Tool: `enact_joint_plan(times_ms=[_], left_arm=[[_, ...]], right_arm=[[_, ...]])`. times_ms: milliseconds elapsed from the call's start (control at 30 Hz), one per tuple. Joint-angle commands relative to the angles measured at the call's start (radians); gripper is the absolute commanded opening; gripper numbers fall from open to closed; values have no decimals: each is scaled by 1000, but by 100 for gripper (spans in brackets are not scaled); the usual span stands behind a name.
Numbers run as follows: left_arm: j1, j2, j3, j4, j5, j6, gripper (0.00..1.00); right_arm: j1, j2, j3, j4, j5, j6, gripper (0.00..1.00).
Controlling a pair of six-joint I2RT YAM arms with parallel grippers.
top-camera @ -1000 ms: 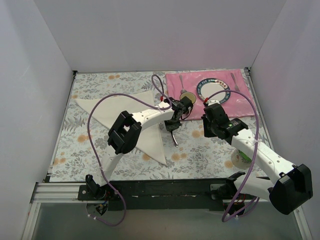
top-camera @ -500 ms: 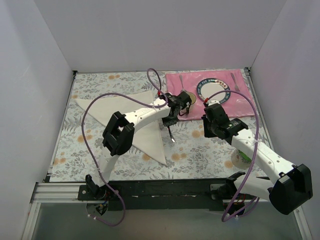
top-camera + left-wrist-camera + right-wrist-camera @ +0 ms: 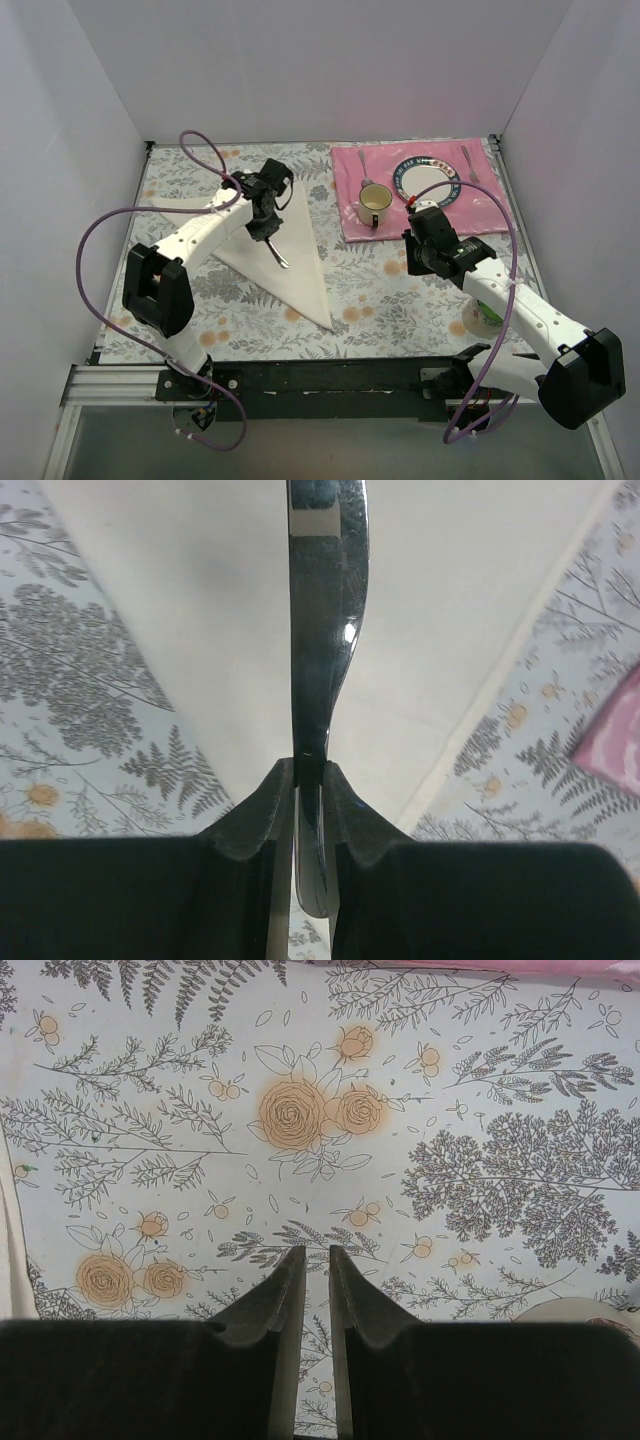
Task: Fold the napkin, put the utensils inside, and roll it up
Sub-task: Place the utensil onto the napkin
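Just under the left tool (image 3: pixel 310 780), which is clamped on the knife (image 3: pixel 325 630), lies the folded napkin (image 3: pixel 440 600), so next I think it should lower and let go.

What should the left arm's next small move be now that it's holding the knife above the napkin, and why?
Probably lower the left gripper and lay the knife flat on the napkin before opening. The jaws are clamped on the handle, and the wrist view shows the blade hanging over off-white cloth, not the floral tablecloth, so it seems placed well enough to set down. The right gripper holds nothing.
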Motion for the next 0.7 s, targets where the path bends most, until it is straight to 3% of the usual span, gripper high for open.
enact_joint_plan(times_ms=[0, 167, 333, 667], left_arm=[[106, -94, -108, 51, 40, 36, 0], [221, -132, -240, 138, 104, 1, 0], [258, -135, -324, 178, 97, -82, 0], [318, -45, -298, 219, 86, -32, 0]], right_arm=[[-5, -2, -5, 31, -16, -7, 23], [-3, 7, 6, 29, -29, -8, 22], [-3, 10, 12, 18, -37, -8, 21], [-5, 8, 6, 17, -39, -10, 21]])
